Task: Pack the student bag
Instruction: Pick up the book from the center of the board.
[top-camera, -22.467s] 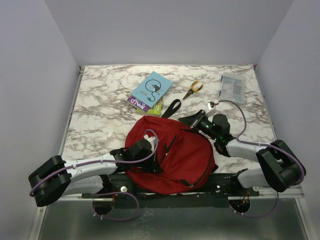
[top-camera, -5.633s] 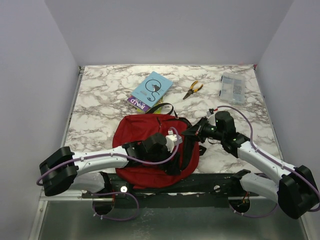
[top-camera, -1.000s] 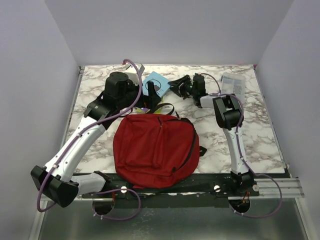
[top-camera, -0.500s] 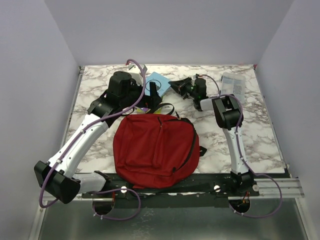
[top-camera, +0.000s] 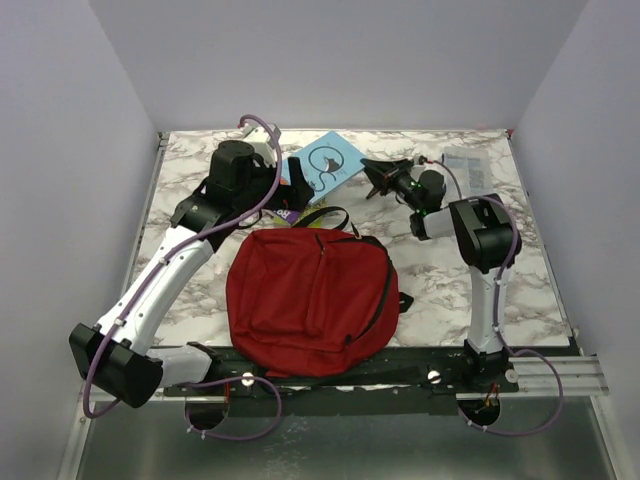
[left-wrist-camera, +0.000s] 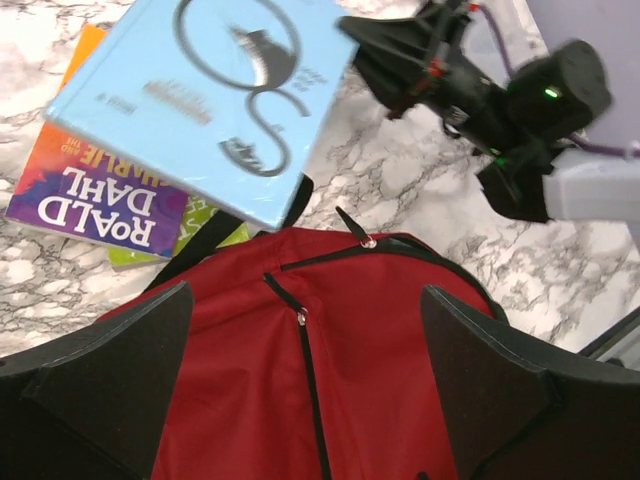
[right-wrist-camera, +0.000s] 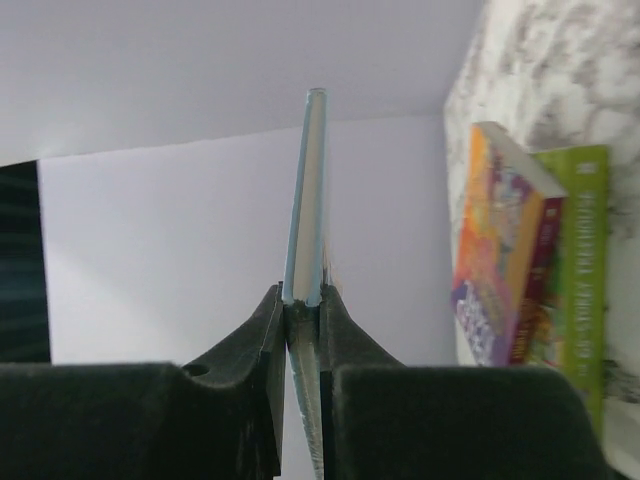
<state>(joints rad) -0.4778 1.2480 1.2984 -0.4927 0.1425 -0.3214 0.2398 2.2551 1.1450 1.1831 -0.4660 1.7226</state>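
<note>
The student bag (top-camera: 310, 300), dark red with black zippers, lies flat at the table's near middle, and its top fills the lower left wrist view (left-wrist-camera: 330, 370). A thin light-blue book (top-camera: 332, 160) hangs tilted above the table behind the bag. My right gripper (top-camera: 378, 176) is shut on its right edge. In the right wrist view that book (right-wrist-camera: 306, 190) stands edge-on between the pinching fingers (right-wrist-camera: 345, 340). My left gripper (top-camera: 292, 192) hovers open over the bag's top edge, its wide-apart fingers (left-wrist-camera: 110, 380) holding nothing.
A purple Roald Dahl book (left-wrist-camera: 95, 190) lies on a green book (left-wrist-camera: 205, 235) on the marble just behind the bag's black handle. A clear plastic box (top-camera: 470, 162) sits at the back right. Grey walls close in the table on three sides.
The right gripper has shut on the blue book and raised it off the stack, shifting it right and back. The left gripper has opened near the bag's top.
</note>
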